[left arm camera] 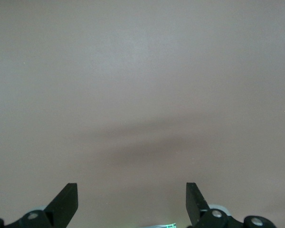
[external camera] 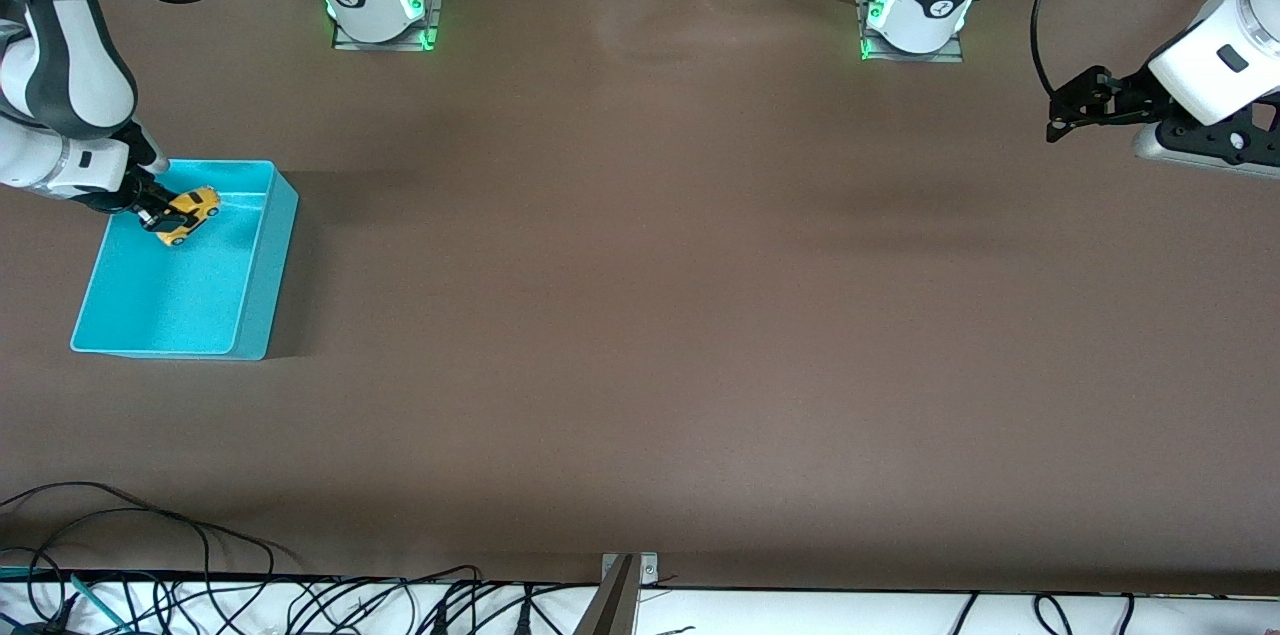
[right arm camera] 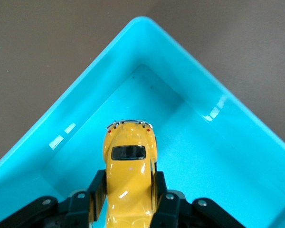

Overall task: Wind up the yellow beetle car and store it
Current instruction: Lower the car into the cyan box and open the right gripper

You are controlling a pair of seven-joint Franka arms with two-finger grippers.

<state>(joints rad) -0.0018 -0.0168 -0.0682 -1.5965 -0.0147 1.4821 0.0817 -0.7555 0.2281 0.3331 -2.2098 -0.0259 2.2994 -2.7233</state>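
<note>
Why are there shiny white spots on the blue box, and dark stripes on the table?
Right wrist view: room lights glare off the glossy turquoise bin and the yellow beetle car held by the right gripper. Left wrist view: soft blurry shadows streak the bare table under the open left gripper. Front view: the bin shades the table beside it.

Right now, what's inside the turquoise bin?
Only the yellow toy car, held over the bin floor near a corner by the right gripper. The floor under the car and fingers is hidden.
</note>
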